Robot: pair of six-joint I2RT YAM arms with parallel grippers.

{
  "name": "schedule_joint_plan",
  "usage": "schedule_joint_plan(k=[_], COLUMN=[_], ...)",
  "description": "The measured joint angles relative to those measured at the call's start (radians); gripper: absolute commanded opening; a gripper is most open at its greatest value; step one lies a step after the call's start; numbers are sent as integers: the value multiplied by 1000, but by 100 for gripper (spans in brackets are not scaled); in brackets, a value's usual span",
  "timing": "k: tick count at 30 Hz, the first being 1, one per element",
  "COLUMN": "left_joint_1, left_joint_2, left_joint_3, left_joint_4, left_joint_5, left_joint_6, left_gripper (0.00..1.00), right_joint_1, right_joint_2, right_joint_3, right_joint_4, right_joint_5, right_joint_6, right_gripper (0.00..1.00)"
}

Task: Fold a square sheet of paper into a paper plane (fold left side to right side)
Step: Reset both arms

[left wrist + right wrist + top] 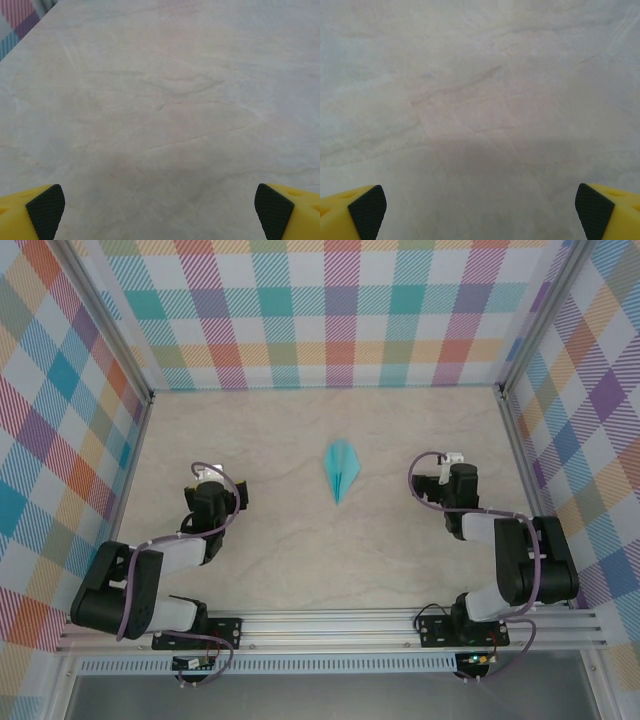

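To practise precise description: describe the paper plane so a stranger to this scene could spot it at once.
Find the pale marbled table boxed in by plaid walls. Near its middle, between the left arm and right arm, lies the paper plane. It is the one plain turquoise thing there, a slim dart, nose toward the arms' bases.

Paper plane [341, 469] creases too small

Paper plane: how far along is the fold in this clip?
Done: the plane lies folded as a pointed dart on the table. In hand: nothing; the left end effector and right end effector are open and empty, either side of it. Left: no fold looks outstanding.
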State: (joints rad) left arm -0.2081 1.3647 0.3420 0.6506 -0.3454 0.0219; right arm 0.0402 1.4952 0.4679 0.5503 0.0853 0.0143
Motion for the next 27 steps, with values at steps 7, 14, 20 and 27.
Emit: schedule_joint_plan(k=[7, 14, 20, 27], left_joint_1=[86, 133, 133, 133], left_joint_2=[195, 201, 201, 201], left_joint_3=[27, 61, 61, 61], left_joint_4=[134, 138, 137, 137], left_joint_5=[145, 208, 225, 225], left_joint_6=[23, 8, 2, 1], left_gripper=[100, 100, 100, 100], right_joint_1=[-43, -43, -43, -43], right_joint_2=[23, 23, 23, 23], right_joint_3=[-37, -38, -38, -38], right_joint_4=[154, 188, 195, 198], right_joint_5=[-91, -113, -114, -114], right_joint_6=[-1, 0, 0, 0], right_gripper=[100, 100, 100, 100])
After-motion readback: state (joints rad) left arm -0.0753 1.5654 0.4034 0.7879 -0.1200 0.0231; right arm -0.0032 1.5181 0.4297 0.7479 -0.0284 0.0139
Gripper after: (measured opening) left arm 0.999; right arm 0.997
